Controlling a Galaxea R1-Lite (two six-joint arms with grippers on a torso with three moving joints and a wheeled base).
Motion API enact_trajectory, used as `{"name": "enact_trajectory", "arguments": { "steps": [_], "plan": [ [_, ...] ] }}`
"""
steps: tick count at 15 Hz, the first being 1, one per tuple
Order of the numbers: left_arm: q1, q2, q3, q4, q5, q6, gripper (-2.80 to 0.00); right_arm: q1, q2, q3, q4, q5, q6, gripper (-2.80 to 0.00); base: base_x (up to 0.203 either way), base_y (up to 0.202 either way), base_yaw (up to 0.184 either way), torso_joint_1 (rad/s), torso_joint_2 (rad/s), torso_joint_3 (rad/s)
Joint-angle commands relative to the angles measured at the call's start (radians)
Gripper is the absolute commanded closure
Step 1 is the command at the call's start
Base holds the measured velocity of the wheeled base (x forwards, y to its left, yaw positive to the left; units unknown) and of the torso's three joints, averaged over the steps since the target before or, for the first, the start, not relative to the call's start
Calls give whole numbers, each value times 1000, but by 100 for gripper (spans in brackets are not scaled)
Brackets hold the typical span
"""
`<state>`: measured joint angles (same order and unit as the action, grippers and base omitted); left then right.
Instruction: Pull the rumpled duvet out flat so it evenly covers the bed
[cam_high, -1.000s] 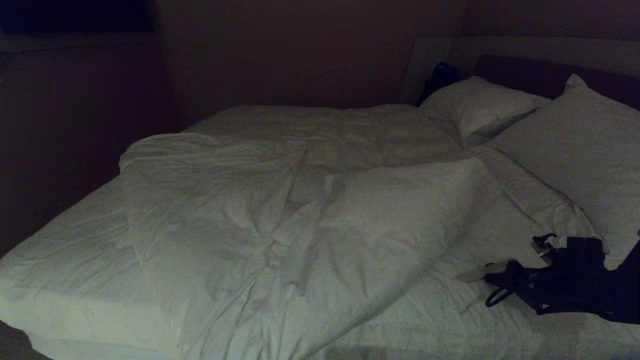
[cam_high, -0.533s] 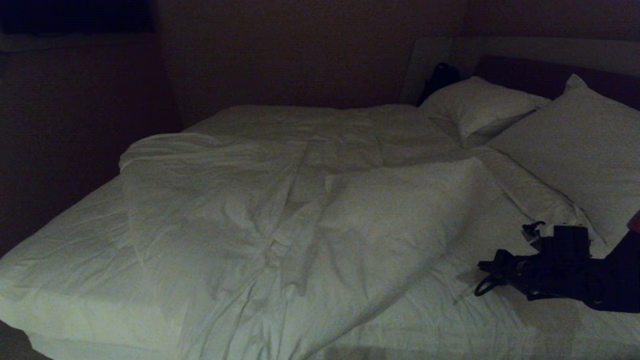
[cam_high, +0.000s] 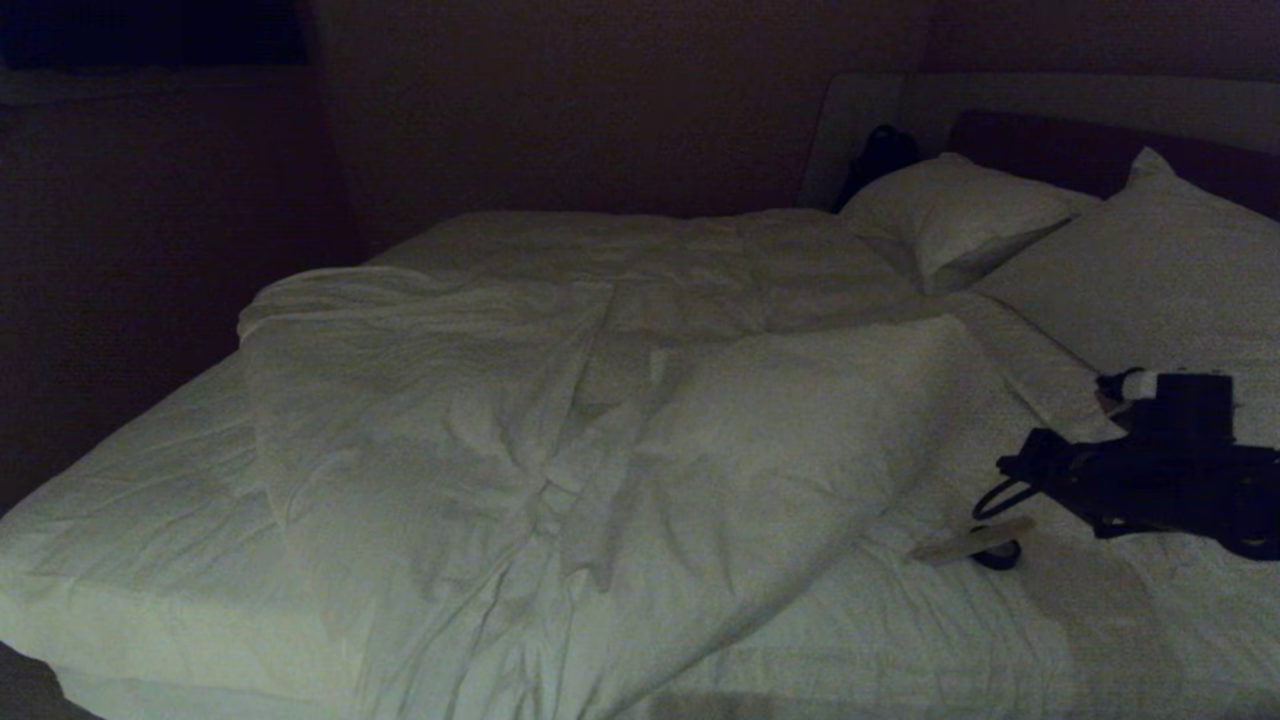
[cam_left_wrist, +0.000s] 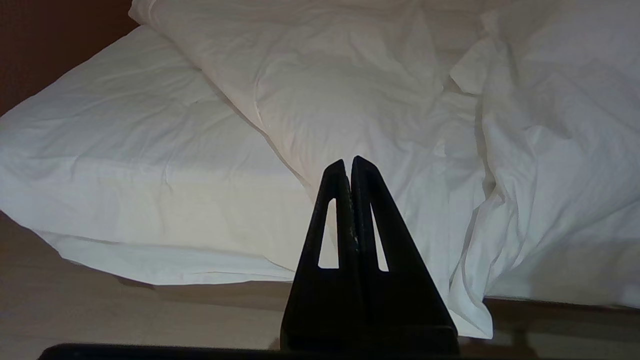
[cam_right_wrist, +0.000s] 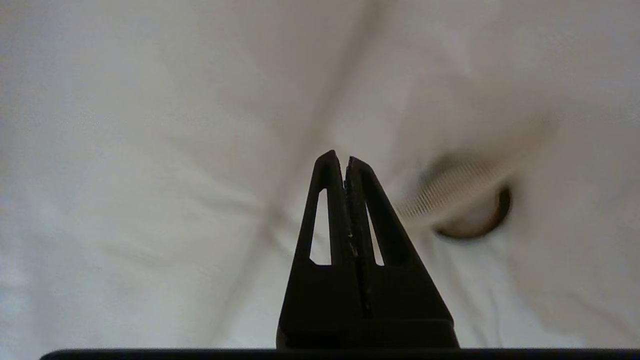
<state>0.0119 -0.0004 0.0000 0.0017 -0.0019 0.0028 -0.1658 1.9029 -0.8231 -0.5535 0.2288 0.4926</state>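
A: Near edge first. What's the duvet (cam_high: 600, 430) doing?

B: Bunched in a diagonal heap across the middle of the bed (cam_high: 130, 540). One creased tail hangs over the near edge. Bare sheet shows on both sides of the heap.

A: Right gripper (cam_right_wrist: 346, 159)?

B: Low over the bare sheet on the right side, near the pillows. Fingers pressed together, nothing between them. Just beside it on the sheet lies a small pale comb-like thing with a dark ring (cam_high: 975, 545); can't tell what it is.

A: Left gripper (cam_left_wrist: 348, 162)?

B: Parked off the bed by the near corner, outside the head view. Fingers pressed together too, empty.

A: Farther back?

B: The duvet lies flatter toward the far side, and two pillows (cam_high: 960, 215) sit at the headboard (cam_high: 1090, 150).

A: Progress?

B: I'd say barely started. No edge is gripped. The heap isn't spread. Left to do: grab an edge or corner, pull it out over the bare right side, then even out the left.
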Motion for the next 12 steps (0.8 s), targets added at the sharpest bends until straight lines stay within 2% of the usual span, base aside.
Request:
{"name": "enact_trajectory", "arguments": {
  "steps": [1,5,8,12],
  "plan": [
    [0,0,0,0,0,0,0,19,-117,-114,658,1,48,0,0,0,0,0,0,0],
    [0,0,0,0,-1,0,0,48,-56,-206,793,5,152,0,0,0,0,0,0,0],
    [0,0,0,0,0,0,0,95,-21,-209,800,0,190,0,0,0,0,0,0,0],
    [0,0,-1,0,-1,0,0,106,21,-240,801,-16,229,0,0,0,0,0,0,0]
  ]
}}
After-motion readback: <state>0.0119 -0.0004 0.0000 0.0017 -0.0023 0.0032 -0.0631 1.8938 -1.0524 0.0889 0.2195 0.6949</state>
